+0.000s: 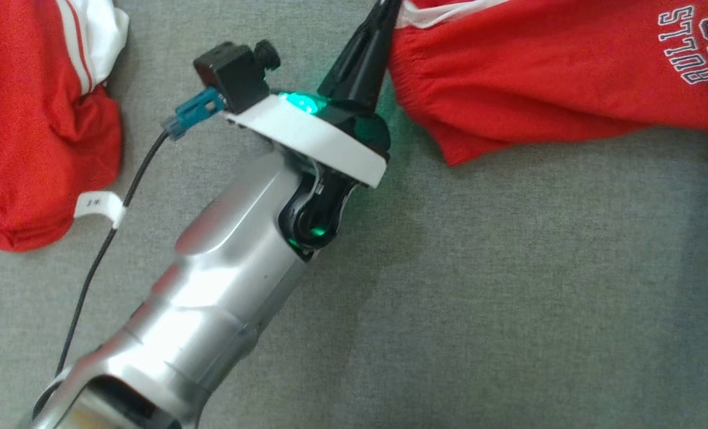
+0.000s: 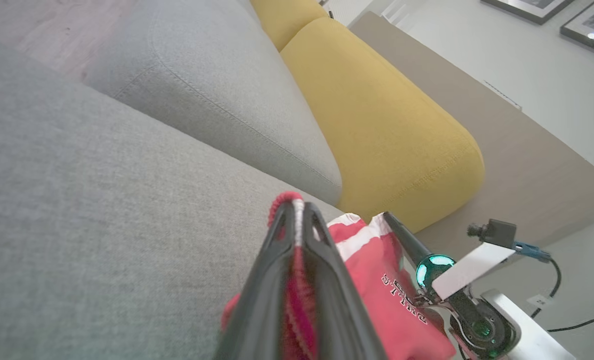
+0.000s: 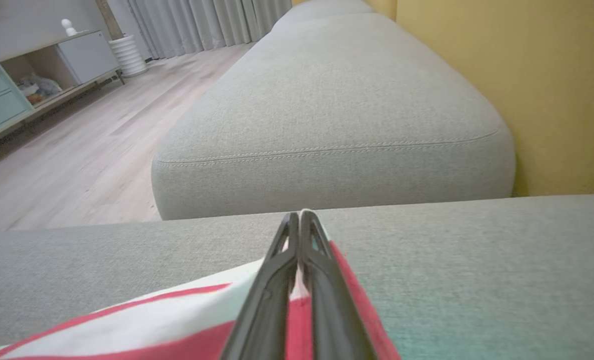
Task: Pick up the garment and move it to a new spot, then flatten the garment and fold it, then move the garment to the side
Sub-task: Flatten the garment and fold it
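Left gripper (image 2: 296,207) has its fingers pressed together on a red ribbed edge of the garment (image 1: 538,77). In the head view the cloth spreads over the grey sofa seat (image 1: 508,298) toward 3 o'clock from them. Right gripper (image 3: 299,216) pinches a red-and-white striped part. White letters (image 1: 687,47), upside down, read BULLS; the cable tag (image 1: 96,205) is illegible

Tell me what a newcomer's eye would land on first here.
The bright red garment jumps out against the grey sofa seat, with a silver robot arm and its green light crossing the middle of the head view. Both grippers are pinched shut on the garment: the left gripper on a red ribbed edge, the right gripper on a red and white striped part. A yellow cushion stands out beyond the seat.
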Robot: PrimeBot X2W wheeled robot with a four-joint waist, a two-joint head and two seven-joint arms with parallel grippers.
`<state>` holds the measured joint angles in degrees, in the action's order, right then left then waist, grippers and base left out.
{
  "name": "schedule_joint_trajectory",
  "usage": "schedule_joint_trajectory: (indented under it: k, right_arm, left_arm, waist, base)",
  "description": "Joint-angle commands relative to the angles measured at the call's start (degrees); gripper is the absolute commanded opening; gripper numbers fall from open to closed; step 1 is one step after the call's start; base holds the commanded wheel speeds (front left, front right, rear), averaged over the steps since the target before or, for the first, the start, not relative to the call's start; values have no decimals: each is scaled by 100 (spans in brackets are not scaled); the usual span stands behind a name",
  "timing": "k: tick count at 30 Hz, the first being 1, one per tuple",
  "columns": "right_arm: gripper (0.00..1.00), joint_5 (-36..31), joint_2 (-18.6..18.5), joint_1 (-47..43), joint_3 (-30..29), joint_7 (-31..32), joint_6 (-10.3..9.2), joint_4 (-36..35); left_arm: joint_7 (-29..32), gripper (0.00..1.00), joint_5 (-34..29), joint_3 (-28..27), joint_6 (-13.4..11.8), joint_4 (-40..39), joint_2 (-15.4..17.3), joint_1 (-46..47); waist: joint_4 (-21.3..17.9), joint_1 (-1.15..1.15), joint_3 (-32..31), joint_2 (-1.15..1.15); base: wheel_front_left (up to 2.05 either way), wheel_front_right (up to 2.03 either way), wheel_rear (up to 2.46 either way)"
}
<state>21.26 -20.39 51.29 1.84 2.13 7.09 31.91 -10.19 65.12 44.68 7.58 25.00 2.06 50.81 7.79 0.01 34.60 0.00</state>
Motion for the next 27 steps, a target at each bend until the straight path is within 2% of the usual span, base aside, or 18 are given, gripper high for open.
schedule_joint_trajectory:
  k: [1, 5, 8, 11, 16, 19, 22, 23, 24, 25, 27]
  right_arm:
    - [100, 90, -67, 62, 112, -71, 40, -137]
    - [100, 591, -293, -40, 397, -120, 40, -121]
    - [100, 994, -644, -333, 543, -15, 40, -240]
    - [100, 1358, -1009, -714, 585, 238, 40, -366]
    - [100, 1835, -1541, -1302, 589, 782, 40, -487]
    - [100, 1974, -1763, -1513, 521, 1083, 40, -387]
    - [100, 2034, -1815, -1637, 468, 1362, 40, -146]
    - [67, 2074, -1790, -1667, 468, 1488, 40, -55]
    - [20, 2118, -1755, -1686, 459, 1586, 40, 28]
    - [0, 2147, -1721, -1700, 455, 1655, 40, 93]
    - [0, 2203, -1655, -1683, 424, 1663, 40, 175]
  left_arm:
    - [-47, 100, 9, -39, -9, 78, 96, -54]
    - [-361, 100, -475, 63, -54, 263, 120, -44]
    - [-471, 100, -1263, -186, -483, 122, 190, -287]
    - [-477, 100, -2336, -844, -949, -574, 188, -926]
    - [-479, 100, -3930, -1573, -1458, -1778, 151, -2137]
    - [-480, 100, -4471, -1868, -1563, -2343, 121, -2677]
    - [-480, 100, -4771, -1965, -1511, -2644, 102, -3051]
    - [-480, 100, -4810, -1982, -1468, -2707, 98, -3140]
    - [-480, 100, -4875, -1999, -1438, -2748, 95, -3207]
    - [-480, 100, -4939, -2024, -1414, -2785, 92, -3255]
    - [-480, 100, -4998, -2114, -1378, -2853, 89, -3329]
  waist:
    - [21, -1, -5, 0]
    - [79, -1, -98, 0]
    - [110, -1, -223, 0]
    - [158, -1, -336, 0]
    - [332, -1, -483, 0]
    - [487, -1, -517, 0]
    - [642, -1, -558, 0]
    - [682, -1, -572, 0]
    - [718, -1, -588, 0]
    - [747, -1, -606, 0]
    - [765, -1, -651, 0]
  base:
    - [0, 0, 0]
    - [0, 0, 0]
    - [0, 0, 0]
    - [0, 0, 0]
    - [0, 0, 0]
    - [0, 0, 0]
    - [0, 0, 0]
    - [0, 0, 0]
    - [0, 0, 0]
    - [0, 0, 0]
    - [0, 0, 0]
